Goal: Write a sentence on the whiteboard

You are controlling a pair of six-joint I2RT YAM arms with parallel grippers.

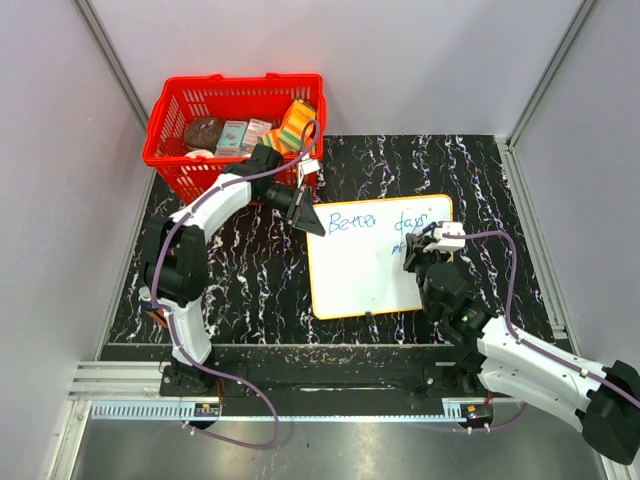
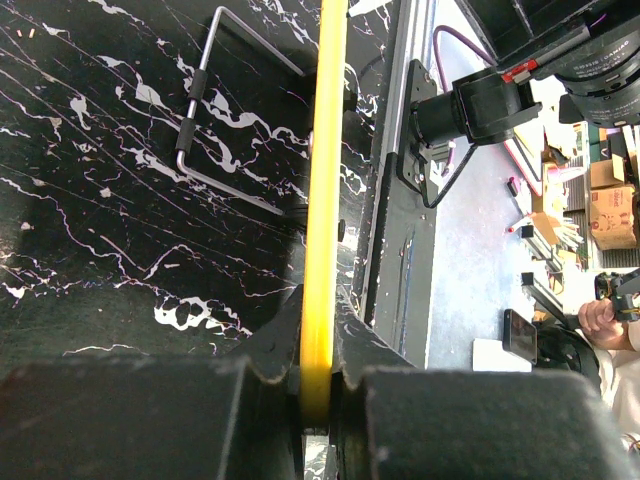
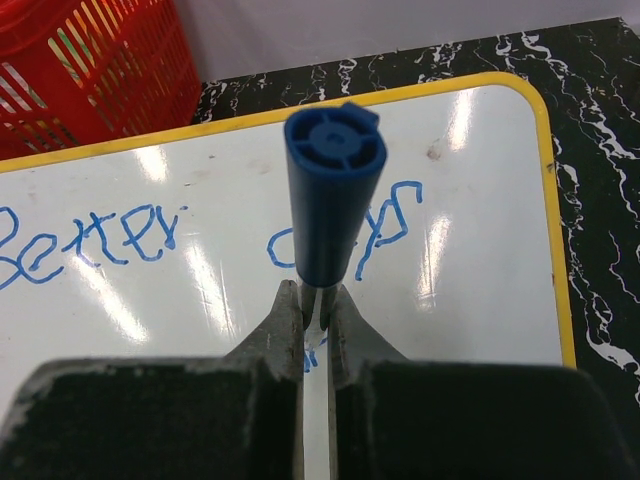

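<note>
Blue ink is going down on the whiteboard point(image 1: 365, 275), which stands tilted up at centre-right of the overhead view on the black marbled table point(image 1: 250, 290), down and to the right of the red basket point(image 1: 180, 110). The sentence point(image 1: 385, 220) reads "Better days" along the board's upper edge. A second line is barely begun beneath "days", mostly hidden by the right gripper point(image 1: 428, 240). That gripper is clamped tight on the blue marker point(image 3: 330, 190), seen end-on in the middle of the right wrist view. Whether the tip touches the board, I cannot tell. At the board's upper-left corner the left gripper point(image 2: 318, 390) is pinched closed on the yellow rim point(image 2: 324, 200), pinning it. By my reading, we're mid-writing, second line in hand. The next move calls for short, light strokes running rightward, with the left hold firm so the board doesn't skid.
</note>
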